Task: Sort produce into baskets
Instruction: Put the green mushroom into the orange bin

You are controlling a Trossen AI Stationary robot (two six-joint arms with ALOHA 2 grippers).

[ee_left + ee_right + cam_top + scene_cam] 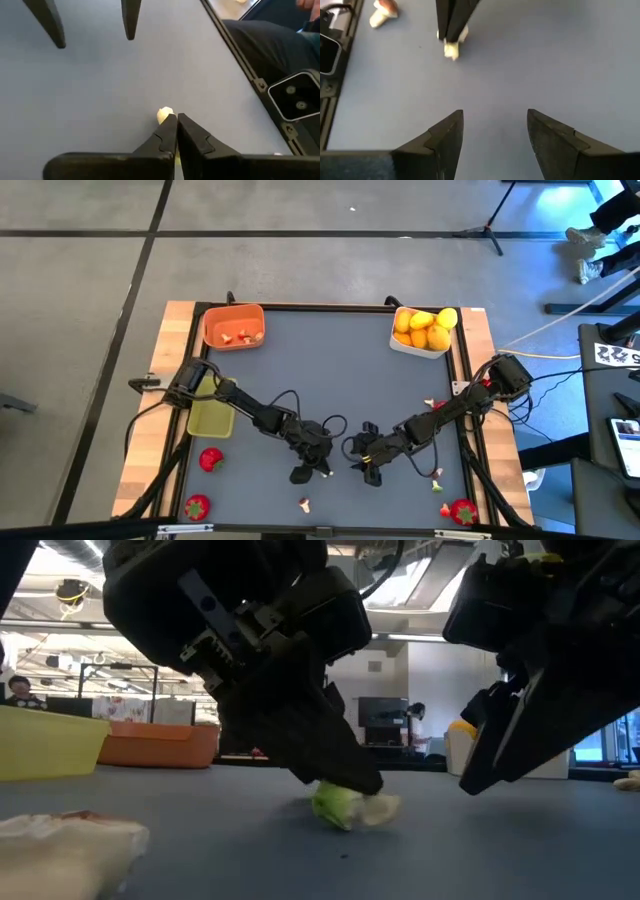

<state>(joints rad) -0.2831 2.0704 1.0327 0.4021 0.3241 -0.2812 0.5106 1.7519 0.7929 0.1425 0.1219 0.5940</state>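
Left gripper clamped on pale produce bit near table's front edge — for basketing; right gripper apart, waiting beside.

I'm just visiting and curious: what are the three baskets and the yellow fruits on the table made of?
The orange basket and white basket look like opaque moulded plastic with smooth, even colour. The yellow-green basket seems translucent plastic; the table tints through it. The yellow fruits look like glossy toy plastic, judging by their uniform colour, though rubber is possible.

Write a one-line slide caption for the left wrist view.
Left hand shut on a small pale produce piece on the grey table, with the right hand open just beyond.
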